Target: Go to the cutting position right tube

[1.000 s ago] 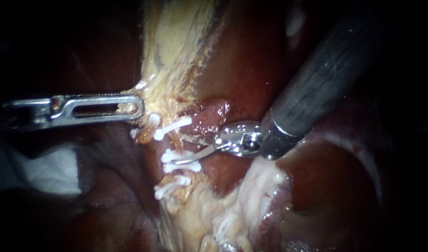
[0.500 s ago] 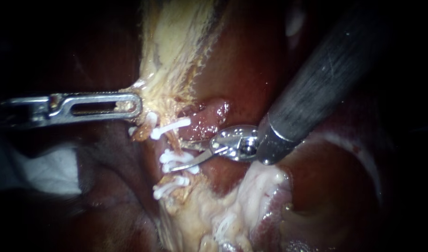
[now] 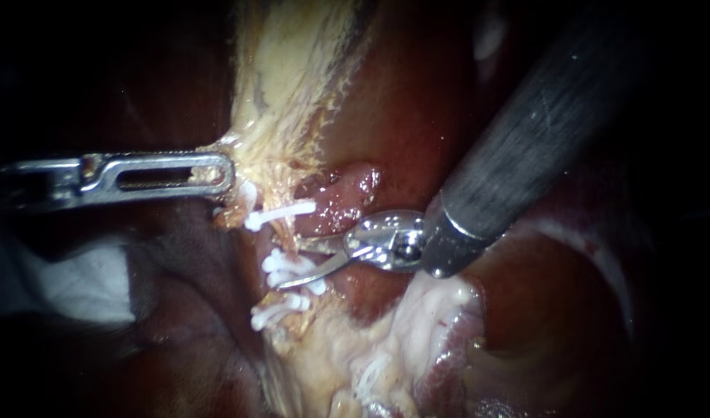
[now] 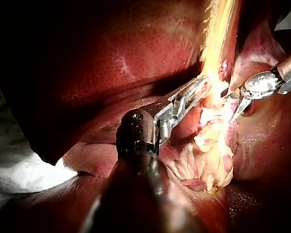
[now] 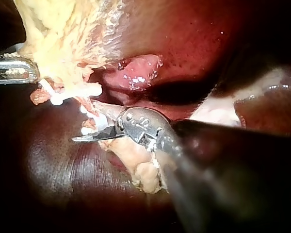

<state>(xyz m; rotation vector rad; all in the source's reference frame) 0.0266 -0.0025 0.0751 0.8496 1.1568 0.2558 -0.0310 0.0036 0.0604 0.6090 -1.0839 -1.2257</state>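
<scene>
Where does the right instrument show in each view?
Endoscope view: the right instrument comes in from the upper right, its tip among the white clips near the centre.
Left wrist view: ahead of the left instrument, its tip at the yellow tissue.
Right wrist view: it is the view's own instrument, its tip beside the clips.
Shared landmark: the left instrument's slotted tip at the yellow tissue.

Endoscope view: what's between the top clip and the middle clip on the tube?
Between the top clip and middle clip: bare tube, with the upper blade of the right instrument reaching to it. Clearest in the endoscope view.
</scene>
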